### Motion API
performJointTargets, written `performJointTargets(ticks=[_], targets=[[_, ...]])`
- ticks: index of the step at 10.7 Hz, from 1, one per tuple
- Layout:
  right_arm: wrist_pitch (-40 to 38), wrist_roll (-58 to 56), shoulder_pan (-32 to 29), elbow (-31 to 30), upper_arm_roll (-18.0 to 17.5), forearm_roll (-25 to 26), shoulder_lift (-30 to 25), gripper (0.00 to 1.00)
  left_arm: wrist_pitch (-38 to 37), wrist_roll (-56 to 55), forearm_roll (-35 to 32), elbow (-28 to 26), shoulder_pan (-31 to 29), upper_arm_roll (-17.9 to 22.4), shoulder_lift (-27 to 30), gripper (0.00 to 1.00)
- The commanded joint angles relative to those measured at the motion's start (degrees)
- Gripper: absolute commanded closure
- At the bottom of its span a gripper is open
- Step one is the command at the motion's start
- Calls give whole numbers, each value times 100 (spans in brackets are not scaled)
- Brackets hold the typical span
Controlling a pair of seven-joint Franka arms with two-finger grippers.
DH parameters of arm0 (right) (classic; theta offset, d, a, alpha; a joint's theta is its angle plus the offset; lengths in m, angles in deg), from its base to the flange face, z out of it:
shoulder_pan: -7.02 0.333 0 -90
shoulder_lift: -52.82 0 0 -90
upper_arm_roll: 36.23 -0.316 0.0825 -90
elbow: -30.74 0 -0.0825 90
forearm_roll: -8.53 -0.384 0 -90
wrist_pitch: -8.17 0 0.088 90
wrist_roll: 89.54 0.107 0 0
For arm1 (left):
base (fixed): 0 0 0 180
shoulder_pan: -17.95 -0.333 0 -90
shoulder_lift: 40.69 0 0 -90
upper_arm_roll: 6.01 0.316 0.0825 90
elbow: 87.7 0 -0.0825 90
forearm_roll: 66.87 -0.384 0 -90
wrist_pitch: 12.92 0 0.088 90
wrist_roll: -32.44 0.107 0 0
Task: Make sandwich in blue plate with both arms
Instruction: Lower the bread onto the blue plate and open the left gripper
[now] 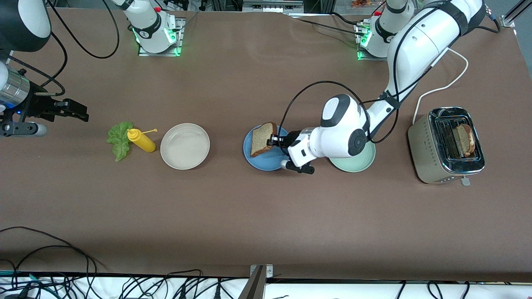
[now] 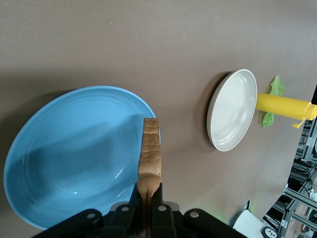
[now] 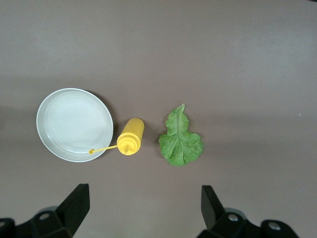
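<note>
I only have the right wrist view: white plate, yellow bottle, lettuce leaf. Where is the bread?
Observer: The left gripper is shut on a bread slice, held on edge over the blue plate.
Operator: Anything already on that plate?
Observer: No, the left wrist view shows it bare.
Operator: Is there a second slice?
Observer: Yes, another slice stands in the toaster at the left arm's end of the table.
</note>
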Motion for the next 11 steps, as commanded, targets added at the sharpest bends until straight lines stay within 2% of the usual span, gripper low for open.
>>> performJointTargets(ticks=[1,5,11], targets=[[-94,-58,-53,29,-10,35,112,0,352,269,211,220,-31,-34,-338,100],[-112,-58,-44,20,-10,35,113,0,565,313,176,203,-40,54,-444,100],[-112,-58,-44,38,-10,26,95,0,196,331,202,-42,-58,19,-400,100]])
